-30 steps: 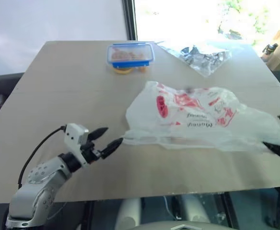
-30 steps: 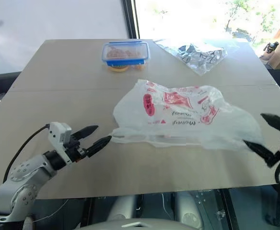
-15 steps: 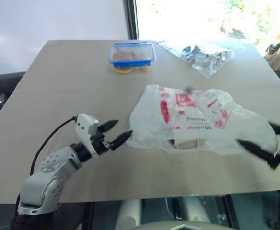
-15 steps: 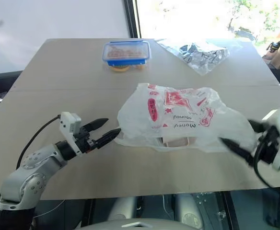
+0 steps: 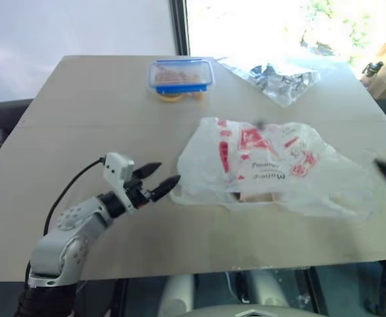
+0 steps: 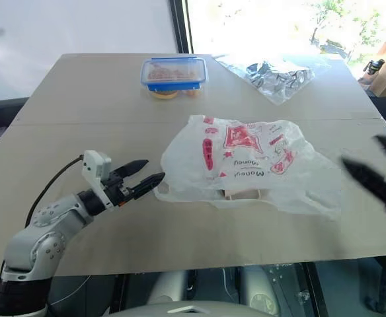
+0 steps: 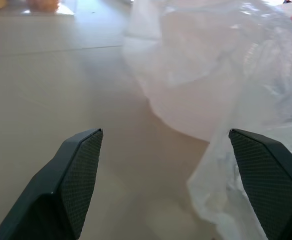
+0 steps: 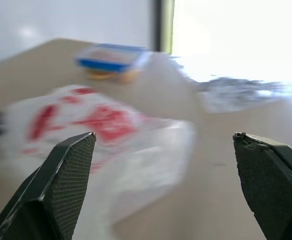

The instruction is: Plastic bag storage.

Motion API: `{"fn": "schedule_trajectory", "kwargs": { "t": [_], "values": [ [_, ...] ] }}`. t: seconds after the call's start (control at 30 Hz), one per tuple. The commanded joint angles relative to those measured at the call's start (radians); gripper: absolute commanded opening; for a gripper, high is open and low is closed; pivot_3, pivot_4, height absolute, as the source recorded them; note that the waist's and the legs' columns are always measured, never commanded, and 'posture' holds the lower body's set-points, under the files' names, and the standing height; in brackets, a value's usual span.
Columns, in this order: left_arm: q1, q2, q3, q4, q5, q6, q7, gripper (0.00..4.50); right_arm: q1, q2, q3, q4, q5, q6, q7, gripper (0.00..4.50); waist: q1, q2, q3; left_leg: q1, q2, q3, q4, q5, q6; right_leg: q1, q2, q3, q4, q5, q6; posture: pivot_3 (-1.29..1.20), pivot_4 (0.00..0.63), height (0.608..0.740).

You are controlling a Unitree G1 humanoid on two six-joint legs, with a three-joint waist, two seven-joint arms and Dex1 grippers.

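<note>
My left gripper (image 6: 147, 179), fingers spread, is just left of the plastic bag (image 6: 249, 165); my right gripper (image 6: 378, 168), also spread, is at its right.

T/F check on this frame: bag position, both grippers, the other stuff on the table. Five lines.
1. The large translucent white plastic bag with red print lies flat on the light wooden table. True.
2. The left gripper is shut on the bag's edge. False: its fingers are open, tips just short of the bag's near corner.
3. The right gripper is open and holds nothing. True.
4. The clear box with blue lid sits on top of the bag. False: it stands apart, at the table's far side.
5. The crumpled clear-silvery wrapper lies beyond the bag, near the far edge. True.
</note>
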Motion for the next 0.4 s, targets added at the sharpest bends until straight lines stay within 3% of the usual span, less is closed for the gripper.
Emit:
{"fn": "schedule_trajectory", "kwargs": {
  "t": [0.03,0.23,0.4],
  "values": [
    [0.051,0.042,0.076,-0.015,-0.015,-0.014,-0.056,4.19,0.073,-0.044,0.013,0.081,-0.223,-0.094,0.161,4.50,0.000,0.000,0.000,0.000,0.000,0.000,-0.001,0.000,0.000,0.000,0.000,0.000,-0.001,0.000,0.000,0.00,0.150,0.740],
    [0.208,0.140,0.180,-0.064,-0.056,0.008,-0.200,4.19,0.107,-0.096,0.186,0.194,-0.472,-0.294,0.407,4.50,-0.010,0.003,-0.001,0.002,0.003,0.002,-0.004,0.000,0.000,-0.001,0.001,0.001,-0.002,-0.001,0.001,0.00,0.150,0.740],
    [0.300,0.202,0.301,-0.070,-0.087,0.019,-0.279,4.19,0.107,-0.109,0.186,0.251,-0.511,-0.329,0.580,4.50,-0.002,0.003,-0.001,0.001,0.005,0.002,-0.003,0.000,0.000,0.000,0.000,0.001,-0.003,-0.001,0.000,0.00,0.150,0.740]
  ]
}}
